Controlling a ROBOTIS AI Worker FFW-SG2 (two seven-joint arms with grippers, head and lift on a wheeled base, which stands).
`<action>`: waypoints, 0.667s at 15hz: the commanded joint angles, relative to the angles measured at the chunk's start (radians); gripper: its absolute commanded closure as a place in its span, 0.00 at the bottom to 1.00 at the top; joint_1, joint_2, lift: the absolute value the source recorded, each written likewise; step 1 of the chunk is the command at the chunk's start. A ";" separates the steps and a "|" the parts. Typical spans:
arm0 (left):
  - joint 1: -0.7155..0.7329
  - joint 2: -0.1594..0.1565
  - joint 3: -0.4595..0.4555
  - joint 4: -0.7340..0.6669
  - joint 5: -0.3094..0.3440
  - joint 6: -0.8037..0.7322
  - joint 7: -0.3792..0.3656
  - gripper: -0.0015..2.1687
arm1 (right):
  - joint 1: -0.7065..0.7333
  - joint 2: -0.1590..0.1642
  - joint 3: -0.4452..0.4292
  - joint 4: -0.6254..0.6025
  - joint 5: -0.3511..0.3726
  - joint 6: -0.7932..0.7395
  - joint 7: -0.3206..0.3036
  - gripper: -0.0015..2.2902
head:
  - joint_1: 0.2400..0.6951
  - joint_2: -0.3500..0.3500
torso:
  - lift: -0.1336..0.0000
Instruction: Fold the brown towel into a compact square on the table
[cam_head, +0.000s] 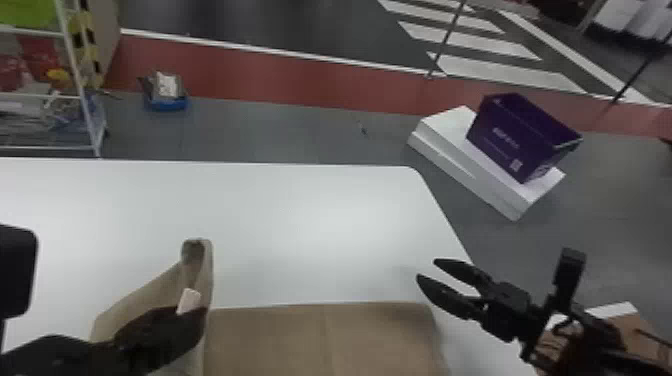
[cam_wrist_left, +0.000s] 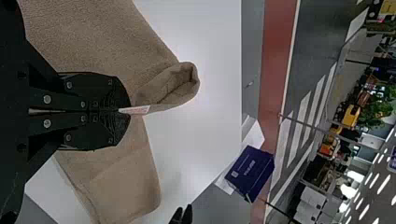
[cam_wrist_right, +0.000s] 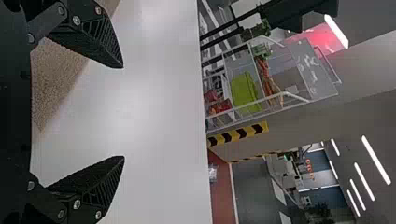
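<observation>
Over the counter (cam_head: 310, 215), towel (cam_head: 320, 340) is clamped near its label (cam_wrist_left: 136, 110) by left pincer (cam_wrist_left: 127, 111), likely for folding; right pincer (cam_wrist_right: 123, 112) wide open, empty.

soft glare on white tabletop (cam_head: 325, 210), glowing ceiling strip lights (cam_wrist_right: 376, 160), faint tabletop shadows

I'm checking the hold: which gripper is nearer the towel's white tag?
Left. The left gripper is shut on the white tag; the right gripper, open, hangs well to its right.
</observation>
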 joint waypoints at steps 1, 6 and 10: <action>-0.028 -0.003 -0.039 0.001 -0.012 0.010 0.014 0.79 | 0.017 0.011 0.021 -0.034 -0.048 -0.032 0.004 0.10 | 1.00 0.00 | 0.07; -0.078 -0.003 -0.132 -0.003 -0.015 0.010 0.064 0.79 | 0.050 0.043 0.130 -0.140 -0.017 -0.019 -0.011 0.11 | 1.00 0.00 | 0.07; -0.098 -0.003 -0.232 0.007 -0.058 0.010 0.070 0.79 | 0.050 0.037 0.191 -0.121 0.031 -0.016 -0.029 0.11 | 1.00 0.00 | 0.07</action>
